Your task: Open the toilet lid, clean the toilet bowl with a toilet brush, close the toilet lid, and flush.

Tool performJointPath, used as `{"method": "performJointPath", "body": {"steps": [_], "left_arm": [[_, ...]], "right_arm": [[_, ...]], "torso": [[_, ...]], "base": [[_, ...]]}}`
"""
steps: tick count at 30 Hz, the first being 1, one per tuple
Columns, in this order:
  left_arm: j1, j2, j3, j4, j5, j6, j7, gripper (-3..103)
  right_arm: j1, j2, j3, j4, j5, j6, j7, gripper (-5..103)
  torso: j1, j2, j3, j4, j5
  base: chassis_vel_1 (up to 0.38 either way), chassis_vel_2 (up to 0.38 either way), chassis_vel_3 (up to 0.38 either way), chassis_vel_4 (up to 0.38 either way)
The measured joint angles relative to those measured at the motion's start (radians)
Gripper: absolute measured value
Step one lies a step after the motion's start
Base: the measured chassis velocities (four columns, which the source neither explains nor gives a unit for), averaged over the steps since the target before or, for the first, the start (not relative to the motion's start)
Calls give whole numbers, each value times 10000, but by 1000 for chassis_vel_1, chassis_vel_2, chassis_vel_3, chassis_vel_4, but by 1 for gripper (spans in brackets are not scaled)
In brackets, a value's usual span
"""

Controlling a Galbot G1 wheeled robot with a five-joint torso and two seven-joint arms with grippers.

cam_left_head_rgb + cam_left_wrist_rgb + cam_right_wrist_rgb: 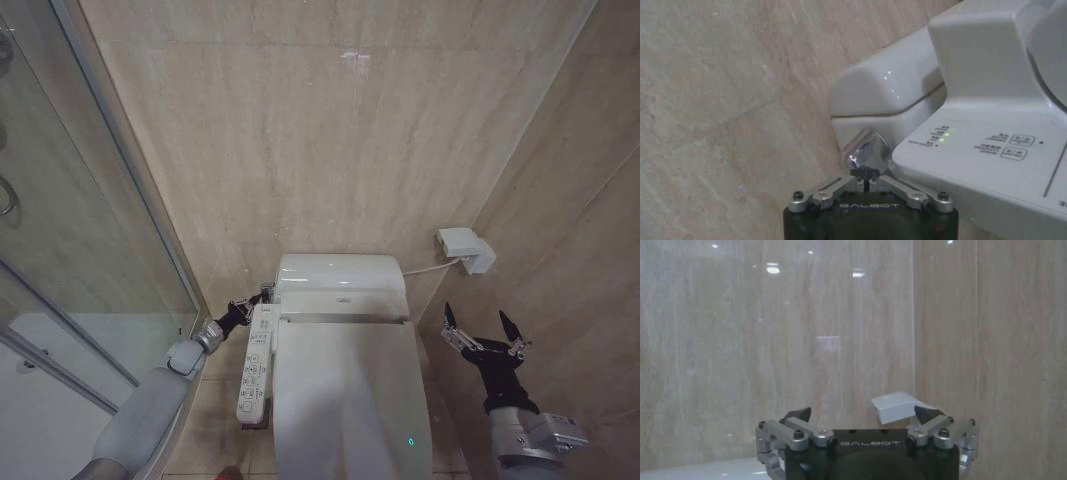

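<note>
A white toilet is standing against a beige marble-tiled wall (330,130), its toilet lid (350,385) lying closed over the bowl, with a small green light glowing near the front edge. The left gripper (262,296) is reaching in beside the tank (338,272), on the robot's left of the toilet, just behind the top end of the side control panel (256,368). In the left wrist view, that gripper (865,176) is showing its fingers drawn together to a point, their tips touching a chrome flush lever (865,149) that is sticking out from the side of the tank (873,92); the fingers are pressing against it rather than wrapping around it, next to the control panel (993,160) where green indicator lights are shining. The right gripper (484,334) is hanging in the air to the robot's right of the toilet, well apart from it, with its two fingers spread wide and holding nothing. A white wall box (466,249) is sitting on the corner wall above that gripper, with a cord running from it toward the tank. A glass shower door (70,250) is standing on the robot's left.
</note>
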Motion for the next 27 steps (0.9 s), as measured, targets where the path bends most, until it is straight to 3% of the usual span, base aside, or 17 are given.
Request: {"method": "performJointPath", "body": {"steps": [27], "left_arm": [[22,-16,-25,-81,16,33,75,0]], "right_arm": [[0,0,0,0,0,0,0,100]], "torso": [[2,-1,2,-1,-2]], "base": [[0,0,0,0]]}}
